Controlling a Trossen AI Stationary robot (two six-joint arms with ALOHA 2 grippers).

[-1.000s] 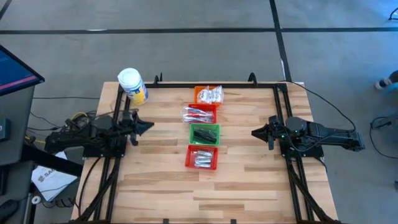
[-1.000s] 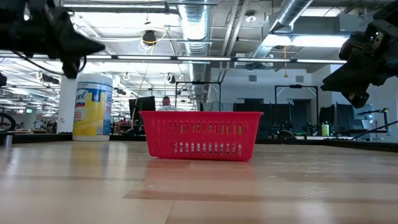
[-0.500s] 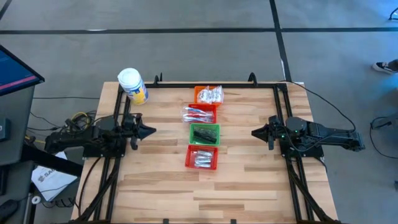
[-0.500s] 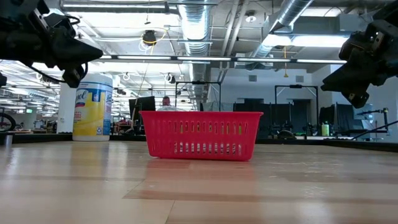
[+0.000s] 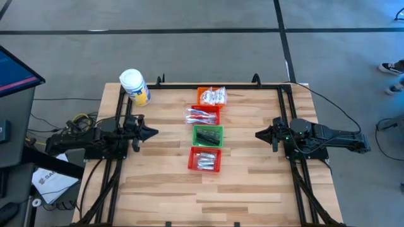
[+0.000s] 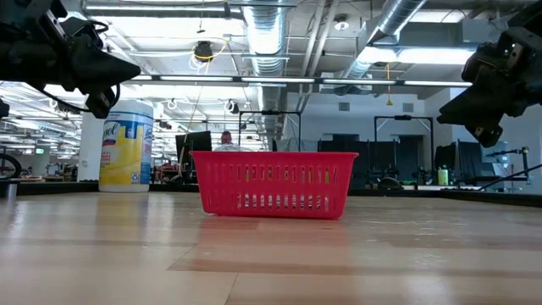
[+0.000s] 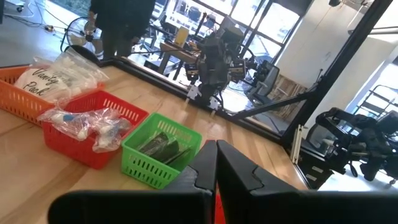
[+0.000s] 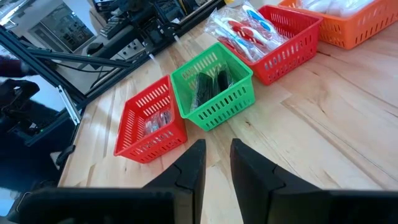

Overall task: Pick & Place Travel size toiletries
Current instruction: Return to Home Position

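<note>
Four small mesh baskets stand in a row down the table's middle, and the toiletries lie inside them. The orange basket (image 5: 211,96) holds clear sachets (image 7: 59,78). A red one (image 5: 202,116) holds toothbrushes (image 8: 245,28). The green one (image 5: 207,135) holds dark strips (image 8: 210,84). The near red one (image 5: 205,159) holds silvery tubes (image 8: 155,124). My left gripper (image 5: 154,132) hangs shut above the table, left of the row, pointing at it. My right gripper (image 5: 257,133) hangs right of the row, its fingers (image 8: 193,165) a little apart with nothing between them.
A large white jar with a yellow label (image 5: 134,86) stands at the far left corner. Black frame rails (image 5: 208,85) run along the table's far edge and sides. Bare wood (image 5: 208,195) lies between the baskets and the near edge. A person (image 7: 121,25) stands beyond the table.
My left gripper has turned a little, its tip swinging slightly down and toward the table's near edge, then kept still. It stays shut.
</note>
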